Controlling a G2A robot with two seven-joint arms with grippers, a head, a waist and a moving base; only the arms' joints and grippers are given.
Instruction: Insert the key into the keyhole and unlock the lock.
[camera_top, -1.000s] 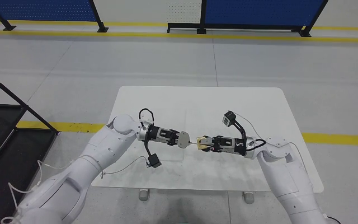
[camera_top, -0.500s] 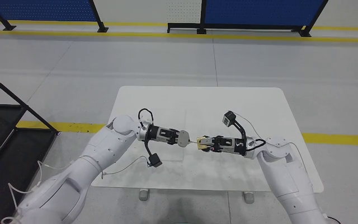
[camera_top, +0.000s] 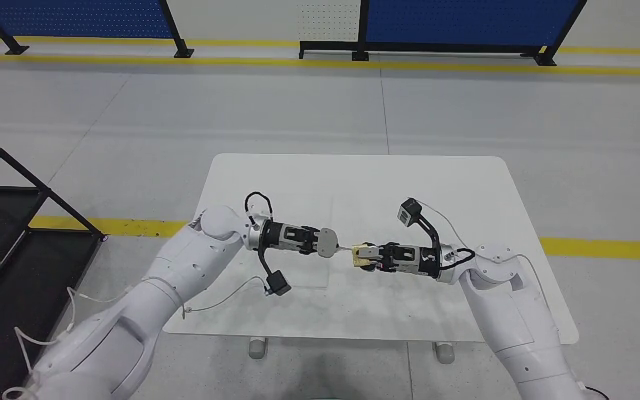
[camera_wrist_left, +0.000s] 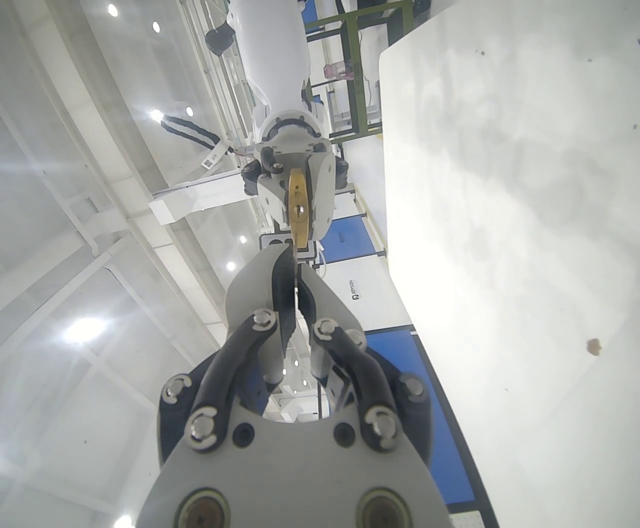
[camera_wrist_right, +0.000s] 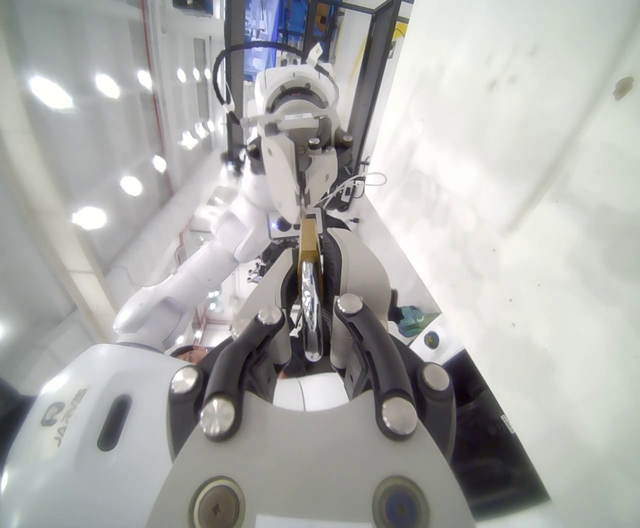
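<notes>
Change: left tool (camera_top: 328, 243) has drifted slightly toward the far edge of the bench (camera_top: 450, 190) and its wrist has turned a little; right tool (camera_top: 360, 255) and lock (camera_top: 356, 252) hold the same place as before
Left tool: fingers pressed together on the key (camera_top: 344, 249), which is a thin sliver running from its tips toward the lock; in the left wrist view the dark pads (camera_wrist_left: 282, 285) meet almost edge to edge near the tips (camera_wrist_left: 295, 260)
Right tool: clamped on the brass lock body, one finger on each flat side; in the right wrist view the lock (camera_wrist_right: 306, 240) sits between the tips (camera_wrist_right: 310, 245), and the silver shackle (camera_wrist_right: 309, 310) points back toward the wrist
Lock: held in the air above the near middle of the bench, narrow keyhole face turned toward the left tool; in the left wrist view this face (camera_wrist_left: 298, 210) shows as a slim brass oval with the keyhole at its centre
Key: held level above the bench, between the two tools and roughly in line with the lock; its tip is at or just beside the lock's face, and whether it has entered the keyhole cannot be told
Arms: both stretched inward, tools facing tip to tip
Bench: white top, a small brown speck (camera_wrist_left: 593, 346) lying on it, well apart from both tools
</notes>
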